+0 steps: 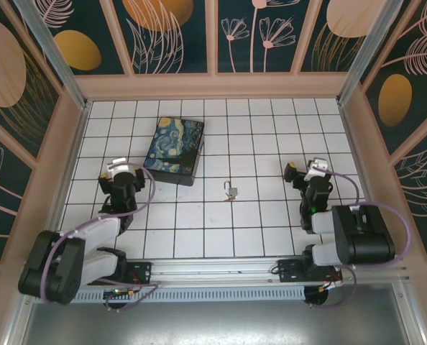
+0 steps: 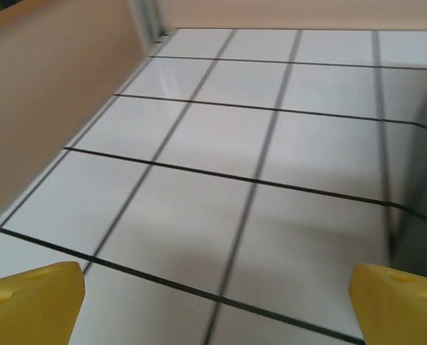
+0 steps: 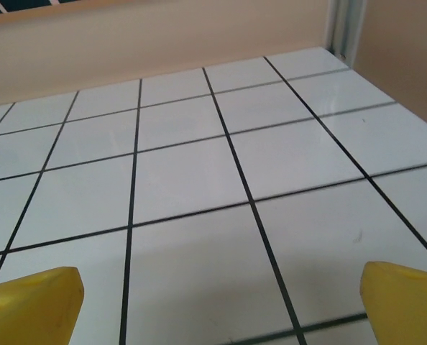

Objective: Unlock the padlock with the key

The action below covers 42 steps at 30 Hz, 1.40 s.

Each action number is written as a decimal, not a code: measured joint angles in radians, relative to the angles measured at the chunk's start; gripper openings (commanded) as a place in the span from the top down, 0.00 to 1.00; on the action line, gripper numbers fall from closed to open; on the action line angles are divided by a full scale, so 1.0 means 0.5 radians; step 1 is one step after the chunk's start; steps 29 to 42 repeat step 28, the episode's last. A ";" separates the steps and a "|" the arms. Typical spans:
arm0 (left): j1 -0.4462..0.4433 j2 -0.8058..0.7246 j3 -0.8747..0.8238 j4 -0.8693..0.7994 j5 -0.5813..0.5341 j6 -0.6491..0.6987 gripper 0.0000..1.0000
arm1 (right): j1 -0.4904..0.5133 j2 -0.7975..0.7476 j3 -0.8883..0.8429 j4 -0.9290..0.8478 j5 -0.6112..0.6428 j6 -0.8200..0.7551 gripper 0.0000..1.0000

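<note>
The table [image 1: 271, 144] is white tile, gridded with thin black lines. The box [image 1: 174, 147] has a swirling blue-and-yellow painted lid over black sides; the padlock [image 1: 232, 190] is silver-grey.

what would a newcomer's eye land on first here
The box with the swirling blue-and-yellow painted lid stands out, left of centre toward the far side of the white tiled table. Next comes the tiny silver padlock lying mid-table, between the left gripper and right gripper, both open.
</note>
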 measured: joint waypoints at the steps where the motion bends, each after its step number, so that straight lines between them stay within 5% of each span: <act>1: 0.057 0.076 -0.019 0.154 0.039 0.022 0.06 | -0.023 0.111 0.002 0.152 -0.021 -0.005 0.01; 9: 0.312 0.590 -0.027 0.996 0.522 0.179 0.01 | -0.147 0.275 0.063 0.351 -0.155 0.014 0.01; 17: 0.369 0.629 -0.025 1.149 0.706 0.178 0.01 | -0.150 0.275 0.065 0.381 -0.174 0.040 0.01; 42: 0.369 0.629 -0.019 1.155 0.745 0.178 0.01 | -0.150 0.275 0.065 0.381 -0.178 0.049 0.01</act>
